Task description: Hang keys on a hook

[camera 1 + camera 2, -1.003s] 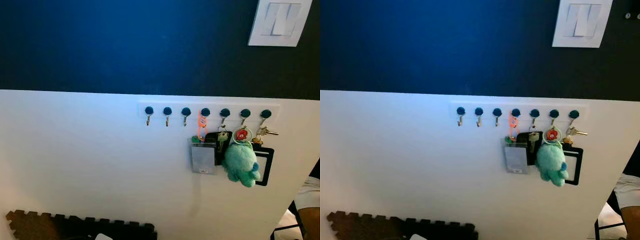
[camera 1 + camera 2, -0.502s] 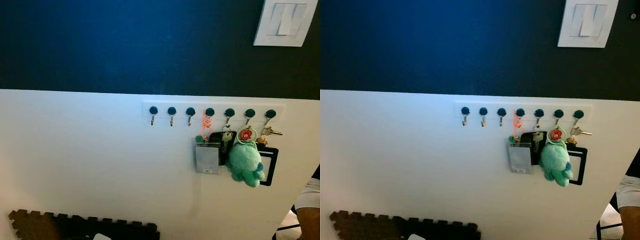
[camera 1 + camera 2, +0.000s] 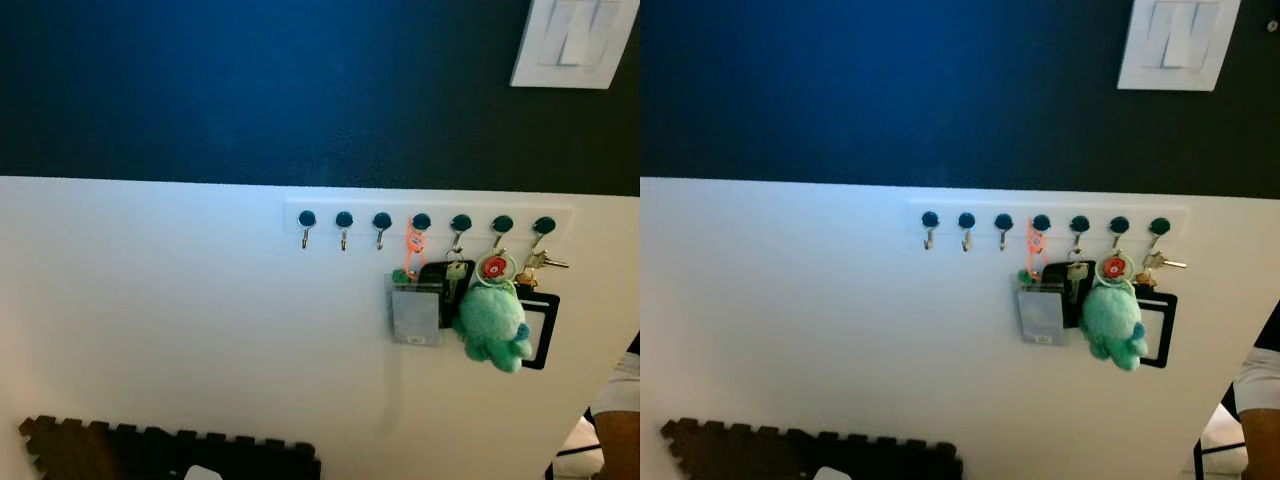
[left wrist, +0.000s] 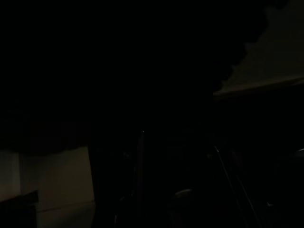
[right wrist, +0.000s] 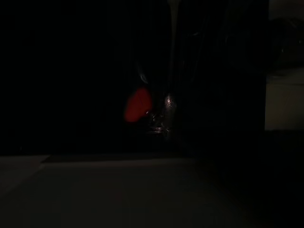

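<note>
Keys: small red tag and dull metal glint (image 5: 142,107) in the dark right wrist view; whether fingers clamp them cannot be told.
Hooks: white rail of seven blue-capped metal hooks (image 3: 343,226); three leftmost bare.
Hanging: green plush keychain (image 3: 492,325), orange clip (image 3: 411,248), grey card holder (image 3: 415,315).
Wall: white light switch (image 3: 575,45) above.
Floor: dark foam mat (image 3: 160,450).

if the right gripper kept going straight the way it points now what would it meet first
Hard to say: the right wrist view is very dark. A red tag beside something metallic lies close ahead, then a pale surface, probably the floor.
</note>
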### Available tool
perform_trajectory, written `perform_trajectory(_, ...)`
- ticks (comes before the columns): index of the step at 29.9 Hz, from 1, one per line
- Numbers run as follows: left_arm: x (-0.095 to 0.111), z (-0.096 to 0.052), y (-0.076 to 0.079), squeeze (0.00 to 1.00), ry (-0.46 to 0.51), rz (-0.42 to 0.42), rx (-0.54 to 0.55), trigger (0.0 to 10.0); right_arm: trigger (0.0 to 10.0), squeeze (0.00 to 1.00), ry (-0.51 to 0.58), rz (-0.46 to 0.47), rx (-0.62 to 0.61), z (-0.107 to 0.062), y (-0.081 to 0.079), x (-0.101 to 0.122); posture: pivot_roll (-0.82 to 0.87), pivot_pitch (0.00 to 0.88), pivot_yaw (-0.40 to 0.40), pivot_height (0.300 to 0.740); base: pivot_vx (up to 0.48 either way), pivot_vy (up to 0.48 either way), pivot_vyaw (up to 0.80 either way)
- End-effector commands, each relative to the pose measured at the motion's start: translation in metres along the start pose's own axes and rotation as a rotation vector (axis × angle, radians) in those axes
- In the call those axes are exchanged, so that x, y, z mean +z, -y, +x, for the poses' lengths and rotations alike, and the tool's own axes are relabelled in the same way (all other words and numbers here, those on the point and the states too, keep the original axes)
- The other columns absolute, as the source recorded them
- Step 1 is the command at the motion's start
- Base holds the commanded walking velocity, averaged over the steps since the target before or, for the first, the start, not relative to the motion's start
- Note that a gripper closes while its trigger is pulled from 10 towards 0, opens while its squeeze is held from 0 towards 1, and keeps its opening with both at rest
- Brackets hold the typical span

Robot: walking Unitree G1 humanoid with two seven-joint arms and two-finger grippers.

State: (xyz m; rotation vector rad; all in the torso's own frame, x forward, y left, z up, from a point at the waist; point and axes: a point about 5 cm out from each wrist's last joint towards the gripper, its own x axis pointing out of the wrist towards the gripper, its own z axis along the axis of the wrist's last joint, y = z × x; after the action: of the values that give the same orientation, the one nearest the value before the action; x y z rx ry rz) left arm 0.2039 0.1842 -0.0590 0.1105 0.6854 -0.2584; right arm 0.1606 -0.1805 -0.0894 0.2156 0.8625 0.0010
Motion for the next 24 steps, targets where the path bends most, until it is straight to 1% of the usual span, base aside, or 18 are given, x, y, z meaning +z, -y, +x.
perform_trajectory(1,-0.0016,0.0001,0.0011,0.0,-0.009,-0.019,-0.001,10.0,10.0,0.0,0.009,0.008,-0.004,0.0001,0.0003,0.0012,0.09,0.011,0.0,0.74,-0.304,0.0,0.0)
perform_trajectory(7,-0.0003,0.0,-0.0005,0.0,-0.003,-0.033,0.003,10.0,10.0,0.0,0.008,0.007,-0.002,0.0001,-0.0003,0.0006,0.09,0.009,0.0,0.74,-0.312,0.0,0.0)
perform_trajectory(19,0.0021,0.0007,-0.0011,0.0,0.002,-0.029,0.004,10.0,10.0,0.0,0.007,0.004,-0.001,-0.0001,-0.0002,0.0002,0.09,0.003,0.0,0.74,-0.314,0.0,0.0)
perform_trajectory(24,0.0048,0.0022,-0.0004,0.0,0.001,-0.016,0.0,10.0,10.0,0.0,0.008,0.002,-0.002,0.0,0.0006,0.0013,0.09,0.0,0.002,0.74,0.0,0.0,0.0)
